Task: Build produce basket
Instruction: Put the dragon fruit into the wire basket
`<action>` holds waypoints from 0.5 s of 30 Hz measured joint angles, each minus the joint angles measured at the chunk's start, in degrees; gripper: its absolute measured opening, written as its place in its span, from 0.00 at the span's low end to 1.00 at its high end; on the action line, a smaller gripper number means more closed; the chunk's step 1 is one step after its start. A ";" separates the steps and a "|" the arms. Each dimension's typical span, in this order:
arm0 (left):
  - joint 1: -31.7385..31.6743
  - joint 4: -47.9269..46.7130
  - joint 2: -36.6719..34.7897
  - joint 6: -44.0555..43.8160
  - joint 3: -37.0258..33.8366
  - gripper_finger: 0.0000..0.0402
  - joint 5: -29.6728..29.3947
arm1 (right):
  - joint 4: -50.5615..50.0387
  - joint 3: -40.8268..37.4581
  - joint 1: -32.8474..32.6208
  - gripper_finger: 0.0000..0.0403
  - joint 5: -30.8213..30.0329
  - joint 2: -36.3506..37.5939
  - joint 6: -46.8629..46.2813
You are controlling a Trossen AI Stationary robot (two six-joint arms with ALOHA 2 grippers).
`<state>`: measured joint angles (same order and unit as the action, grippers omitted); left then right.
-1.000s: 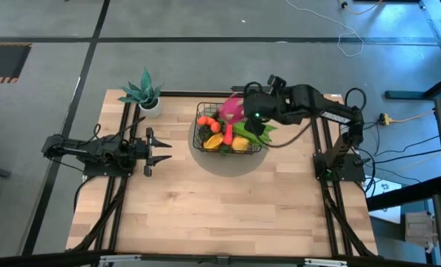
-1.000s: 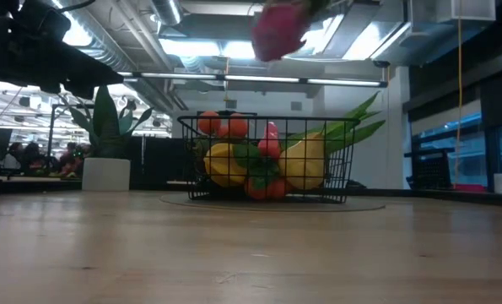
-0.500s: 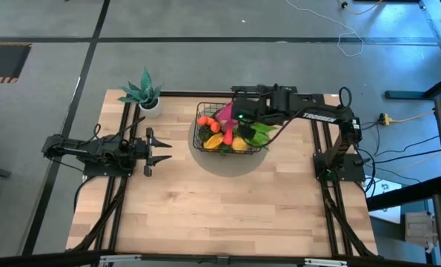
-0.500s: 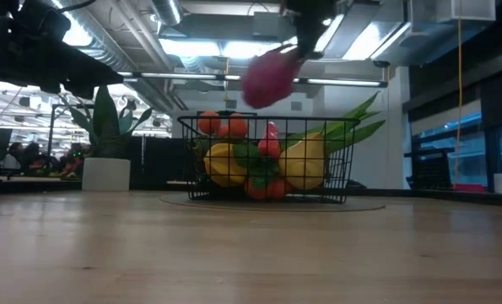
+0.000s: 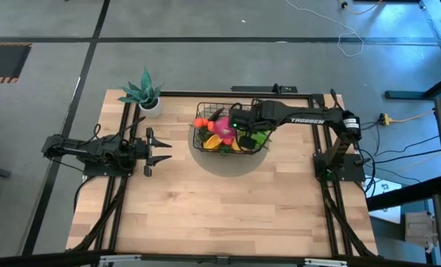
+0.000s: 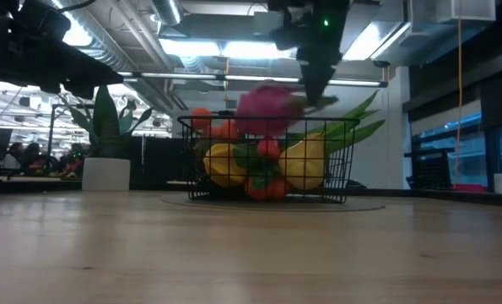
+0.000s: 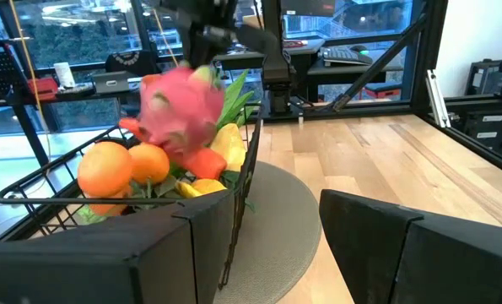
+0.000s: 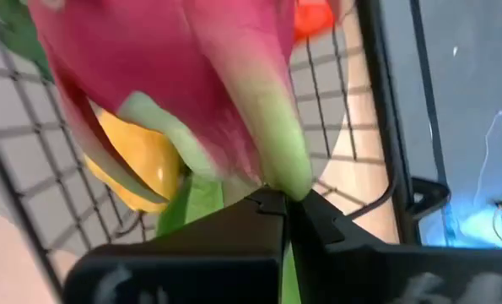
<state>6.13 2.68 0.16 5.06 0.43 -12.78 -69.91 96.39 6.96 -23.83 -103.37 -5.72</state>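
The black wire basket (image 5: 204,111) stands on a grey round mat (image 5: 227,160) at the table's far middle. It holds oranges (image 7: 116,167), a yellow mango (image 6: 221,162), a pear (image 6: 305,165) and green bean pods (image 6: 352,127). My right gripper (image 5: 236,126) is shut on the pink dragon fruit (image 5: 221,127) over the basket. The fruit also shows in the low view (image 6: 267,110) at rim height and in the left wrist view (image 7: 181,105). My left gripper (image 5: 161,149) waits open to the left of the basket, holding nothing. My right gripper pinches a green leaf tip (image 8: 280,165) at one end of the dragon fruit between its two fingertips. The fingers come slanting down from the table's right. The fruit hangs beyond the fingertips, its lower part inside the basket's rim. Whether it rests on the other produce, I cannot tell.
A teal potted plant in a white pot (image 5: 145,94) stands at the far left corner. The near half of the wooden table (image 5: 220,215) is bare. Black frame rails run along the table's left and right sides.
My right gripper has gone nearly straight down with the dragon fruit over the basket. The fruit has come down from well above the basket to rim height. The gripper has stayed shut on it.
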 joint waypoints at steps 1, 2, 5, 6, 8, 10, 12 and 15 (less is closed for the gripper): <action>0.00 0.00 -0.02 0.00 0.00 0.43 0.02 | -0.04 -0.87 0.04 0.00 0.03 0.00 0.03; 0.00 0.00 -0.01 0.00 0.00 0.43 0.00 | -0.22 -1.42 0.04 0.00 0.03 0.00 0.00; 0.00 0.00 0.00 0.00 0.00 0.43 0.00 | -0.61 -2.67 -0.04 0.00 2.04 0.00 -0.03; 0.00 0.00 -0.01 0.00 0.00 0.43 0.00 | -0.68 -2.99 -0.06 0.00 3.18 0.00 -0.04; 0.00 0.00 0.00 0.02 0.00 0.43 0.02 | -0.90 -3.11 -0.09 0.00 5.37 0.00 -0.04; 0.00 0.00 -0.01 0.00 0.00 0.43 0.00 | -0.70 -3.11 -0.04 0.00 7.42 0.00 -0.04; 0.00 0.00 -0.02 0.02 0.00 0.43 0.02 | -0.14 -3.11 -0.07 0.02 9.09 0.00 -0.28; 0.00 0.00 -0.01 0.00 0.00 0.43 0.01 | -0.17 -3.11 -0.07 0.05 10.91 0.00 0.30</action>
<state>6.13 2.68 0.16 5.06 0.43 -12.77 -70.08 93.27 6.90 -12.92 -103.37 -5.42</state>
